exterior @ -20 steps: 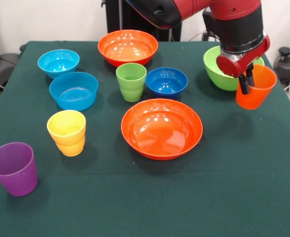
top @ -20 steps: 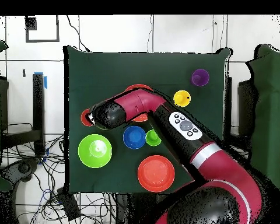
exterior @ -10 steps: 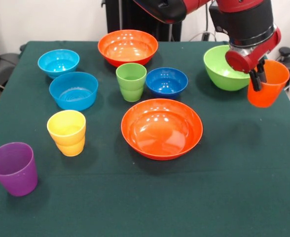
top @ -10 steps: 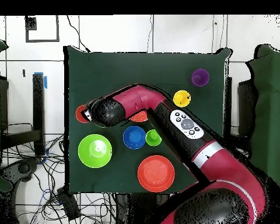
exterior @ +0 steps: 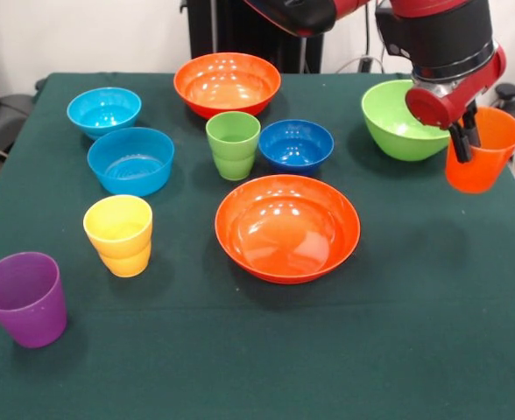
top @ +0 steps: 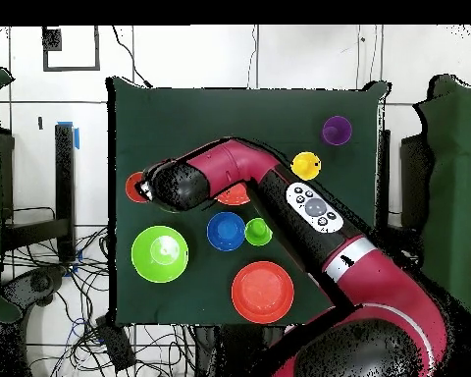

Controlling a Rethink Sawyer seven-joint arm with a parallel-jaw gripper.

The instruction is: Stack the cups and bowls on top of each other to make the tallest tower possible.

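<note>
Orange plastic tumbler [exterior: 478, 157] hangs clear of the green-clothed counter [exterior: 415, 332] near its edge, just beside the large lime green plastic bowl [exterior: 399, 121]; the red and black arm's gripper [exterior: 464, 140] pinches its rim, with 1 of the dark fingers [exterior: 458, 143] outside the wall and the other inside. In the overhead view the same cup shows only as an orange sliver [top: 135, 187] at the wrist's end, above the lime bowl [top: 160, 253]. On the cloth, 1 large glossy orange bowl [exterior: 287, 227] sits near the middle, and a 2nd large orange bowl [exterior: 227, 83] stands at the far side. Between them are the green stepped-waist tumbler [exterior: 233, 144] and the small dark blue bowl [exterior: 296, 144], side by side and just apart. 2 light blue bowls occupy the other side: the smaller one [exterior: 104, 111] farther back, the wider one [exterior: 131, 160] close in front of it. A yellow stepped-waist tumbler [exterior: 119, 234] stands nearer the camera, and the purple tumbler [exterior: 24, 298] stands by itself near the front corner. All cups are upright, mouths up, and nothing is stacked.
</note>
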